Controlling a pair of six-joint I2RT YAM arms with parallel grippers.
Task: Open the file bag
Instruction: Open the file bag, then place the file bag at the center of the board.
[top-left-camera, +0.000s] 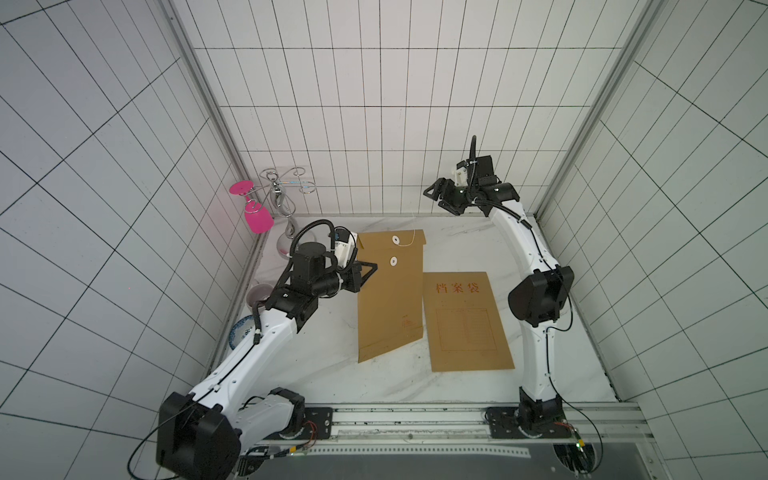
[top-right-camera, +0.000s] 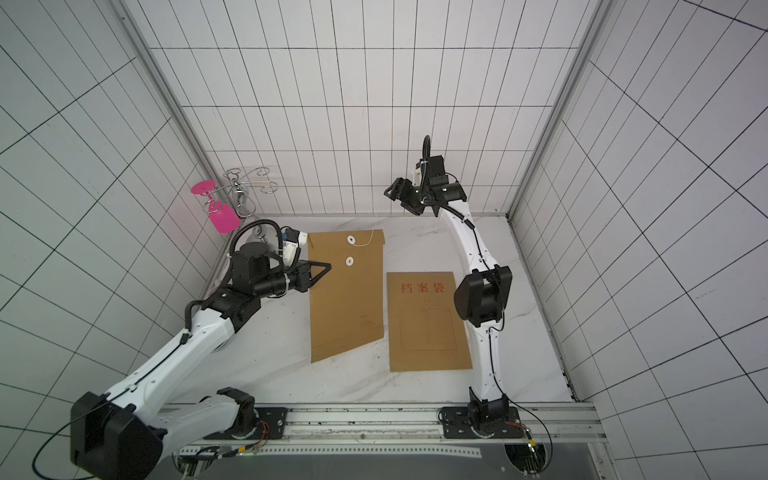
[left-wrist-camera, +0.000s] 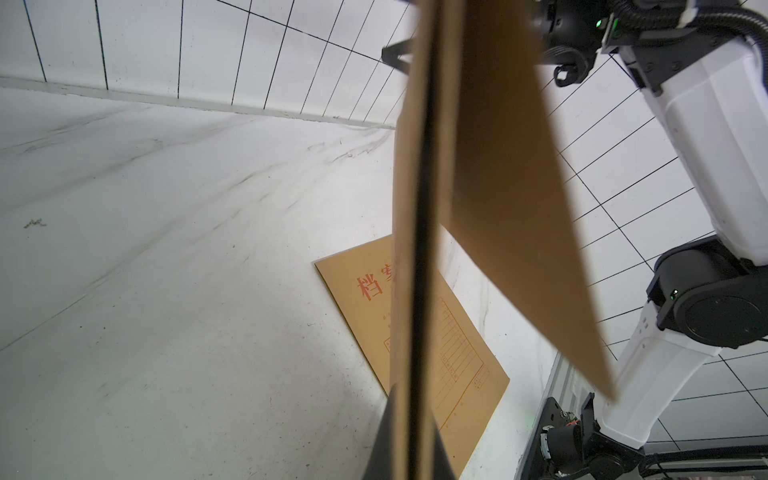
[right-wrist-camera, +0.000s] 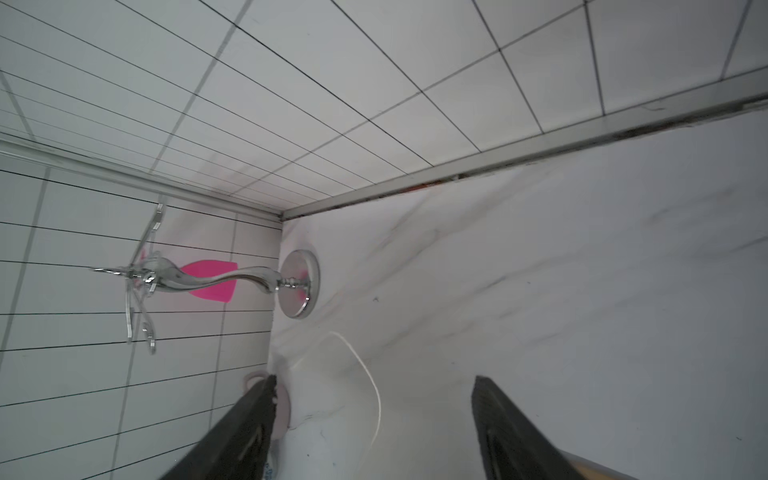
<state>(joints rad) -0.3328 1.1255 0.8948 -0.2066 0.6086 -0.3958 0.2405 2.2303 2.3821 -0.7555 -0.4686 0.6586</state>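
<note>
The file bag (top-left-camera: 390, 299) is a brown paper envelope with two white discs (top-left-camera: 393, 261). It hangs tilted above the table, and my left gripper (top-left-camera: 373, 268) is shut on its left edge. In the left wrist view the bag (left-wrist-camera: 498, 208) runs edge-on out of the left gripper (left-wrist-camera: 411, 415). Its white string (top-left-camera: 411, 243) trails loose from the upper disc and is not wound round the lower one. My right gripper (top-left-camera: 437, 199) is raised near the back wall, open and empty. In the right wrist view the string (right-wrist-camera: 376, 399) dangles loose between the spread fingers (right-wrist-camera: 257, 415).
A second brown bag (top-left-camera: 465, 320) with red characters lies flat to the right of the held one. At the back left stands a silver rack (top-left-camera: 278, 195) with a pink glass (top-left-camera: 258, 218) hanging from it. A bowl (top-left-camera: 259, 293) and a plate (top-left-camera: 241, 332) sit by the left wall.
</note>
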